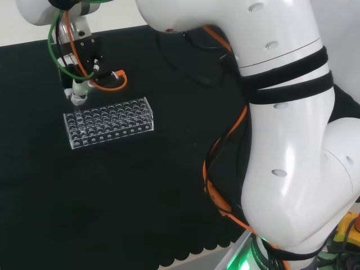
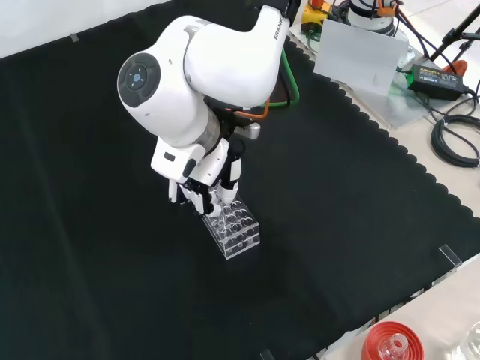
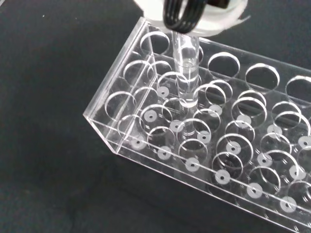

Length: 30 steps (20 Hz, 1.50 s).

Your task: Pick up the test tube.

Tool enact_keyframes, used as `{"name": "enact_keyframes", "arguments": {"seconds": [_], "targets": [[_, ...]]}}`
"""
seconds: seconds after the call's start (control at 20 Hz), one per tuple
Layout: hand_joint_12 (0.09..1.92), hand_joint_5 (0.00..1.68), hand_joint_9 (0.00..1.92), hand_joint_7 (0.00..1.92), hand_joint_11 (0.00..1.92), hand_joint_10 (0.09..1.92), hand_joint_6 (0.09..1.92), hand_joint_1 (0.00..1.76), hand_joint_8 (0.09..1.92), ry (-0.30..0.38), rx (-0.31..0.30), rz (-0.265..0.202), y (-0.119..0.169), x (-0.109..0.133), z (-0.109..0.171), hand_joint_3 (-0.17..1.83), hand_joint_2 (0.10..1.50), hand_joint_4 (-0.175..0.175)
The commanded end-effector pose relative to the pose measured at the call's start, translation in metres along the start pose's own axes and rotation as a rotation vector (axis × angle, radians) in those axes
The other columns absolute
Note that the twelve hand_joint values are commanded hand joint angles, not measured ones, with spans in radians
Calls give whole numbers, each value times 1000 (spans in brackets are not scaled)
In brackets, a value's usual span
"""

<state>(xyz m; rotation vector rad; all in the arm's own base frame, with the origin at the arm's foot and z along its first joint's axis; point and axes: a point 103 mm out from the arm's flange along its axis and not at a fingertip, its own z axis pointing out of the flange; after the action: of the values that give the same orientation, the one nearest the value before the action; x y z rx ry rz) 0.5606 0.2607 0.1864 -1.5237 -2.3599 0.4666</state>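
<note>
Wrist view: the hand [image 3: 181,12] pinches a clear test tube [image 3: 184,68] standing in the clear rack [image 3: 121,116], its other holes empty.

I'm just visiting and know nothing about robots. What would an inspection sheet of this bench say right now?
Surface: black cloth over the bench, scalloped edge.
Job's things: clear test tube upright at a hole near one end of the clear rack; its tip is low in the rack.
Clutter: red ribbed ring at the cloth's edge in the front view.
Hand: the hand is over the rack's end, fingers curled round the tube's top.
Cables: orange and green cables run down the arm.
Surroundings: black cables and a power unit beside the bench.
</note>
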Motion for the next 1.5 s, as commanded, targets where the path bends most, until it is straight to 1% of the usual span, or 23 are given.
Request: {"name": "enact_keyframes", "arguments": {"seconds": [0.05,0.15,0.3,0.55,0.75,0.9,1.0,1.15,1.5], "targets": [[1284,1214,1268,1277,714,689,689,1307,678,-6,-24,5,3,5,-3,542,725,-175],[1262,1240,1303,1301,768,716,697,1313,688,-20,-43,13,4,6,-5,675,646,-175],[1226,1226,1238,1341,847,634,732,1407,787,-34,-71,26,3,6,-8,712,616,-175],[1189,1266,1285,1374,956,591,723,1436,806,-46,-70,21,4,6,-8,839,529,-175],[1180,1302,1332,1399,983,534,674,1441,763,-54,-70,14,4,7,-8,869,498,-175],[1178,1281,1297,1362,974,562,437,1434,817,-53,-72,11,3,7,-9,651,631,-175],[1177,1291,1298,1359,973,550,365,1433,815,-54,-72,10,3,6,-10,601,658,-175],[1177,1309,1305,1366,974,536,319,1434,802,-54,-74,9,2,6,-10,594,658,-175],[1178,1319,1309,1372,975,536,299,1435,791,-53,-82,10,-2,3,-15,598,654,-175]]}}
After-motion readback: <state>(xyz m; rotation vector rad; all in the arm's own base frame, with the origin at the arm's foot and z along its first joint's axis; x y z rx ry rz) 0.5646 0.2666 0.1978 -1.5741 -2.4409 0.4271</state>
